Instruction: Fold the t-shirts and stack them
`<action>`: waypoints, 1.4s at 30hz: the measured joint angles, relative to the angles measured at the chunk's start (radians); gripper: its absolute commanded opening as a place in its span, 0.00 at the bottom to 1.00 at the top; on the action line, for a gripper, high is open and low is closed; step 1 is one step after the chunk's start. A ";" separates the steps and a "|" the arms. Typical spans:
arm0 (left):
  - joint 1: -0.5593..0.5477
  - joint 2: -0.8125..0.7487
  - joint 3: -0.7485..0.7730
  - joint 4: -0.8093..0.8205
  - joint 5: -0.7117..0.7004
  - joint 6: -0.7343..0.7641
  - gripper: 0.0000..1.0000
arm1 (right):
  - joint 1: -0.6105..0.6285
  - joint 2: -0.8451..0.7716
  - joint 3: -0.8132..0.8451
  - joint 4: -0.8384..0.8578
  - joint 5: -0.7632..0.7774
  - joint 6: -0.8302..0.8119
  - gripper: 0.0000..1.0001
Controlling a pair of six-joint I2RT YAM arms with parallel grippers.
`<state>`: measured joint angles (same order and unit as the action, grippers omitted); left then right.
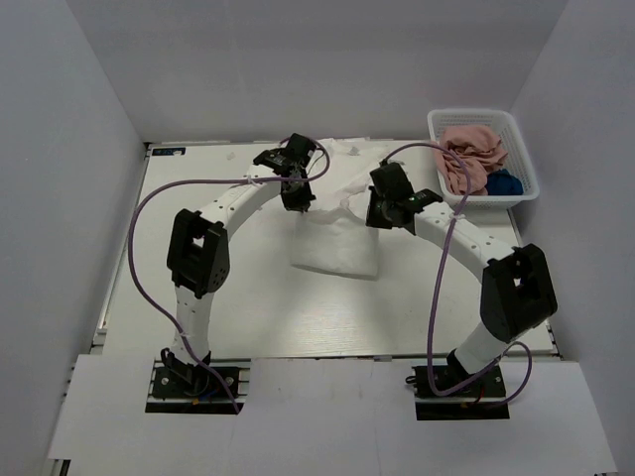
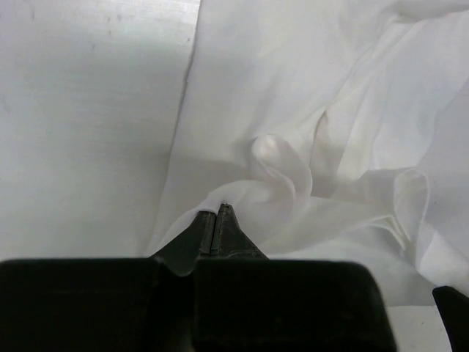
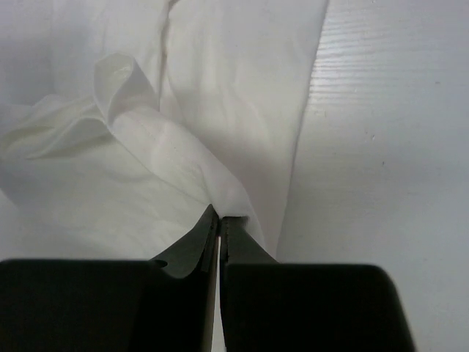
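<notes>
white soft cloth t-shirt [image 1: 337,248] sits mid-table. its near part lies as a flat panel with a straight near edge. its far part is bunched and trails back toward the far edge of the pale flat table [image 1: 258,307].

left gripper [image 2: 218,213]: black fingers pressed together, a thin fold of the white cloth nipped at the tips. in my left wrist view the shirt's left edge runs as a clean diagonal just left of the tips, with bare table beyond it.

right gripper [image 3: 220,217]: fingers likewise closed tight, pinching a ridge of the same shirt that rises up to the tips. the shirt's right edge runs down just right of them, then bare table on that side too.

from above, the two grippers stand near each other over the far half of the shirt, one at each side, with cloth puckered between them.

white plastic lattice basket [image 1: 471,113] sits at the far right corner, just beside the right wall and well apart from the white shirt. a dusty pink crumpled cloth t-shirt [image 1: 471,149] fills most of it, heaped to the rim. a navy blue cloth t-shirt [image 1: 504,183] sits in the near right corner, mostly hidden.

room: a wide bare strip lies between the shirt's near edge and the arm bases. the left side of the table is bare under the arching left arm.
</notes>
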<state>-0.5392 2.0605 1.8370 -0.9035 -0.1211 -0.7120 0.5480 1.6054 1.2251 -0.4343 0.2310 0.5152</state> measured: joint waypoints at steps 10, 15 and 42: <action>0.010 0.119 0.134 0.030 0.001 0.082 0.00 | -0.080 0.117 0.058 0.038 -0.055 -0.064 0.00; 0.027 0.145 0.147 0.080 0.002 0.132 0.00 | -0.123 0.167 0.092 0.073 -0.084 -0.099 0.00; 0.097 -0.055 -0.183 0.291 0.030 0.251 1.00 | -0.232 0.152 -0.040 0.286 -0.437 -0.154 0.90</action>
<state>-0.4419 2.0052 1.6539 -0.6125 -0.0910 -0.4610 0.3157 1.7573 1.1851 -0.1486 -0.2058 0.3611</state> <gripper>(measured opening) 0.995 0.904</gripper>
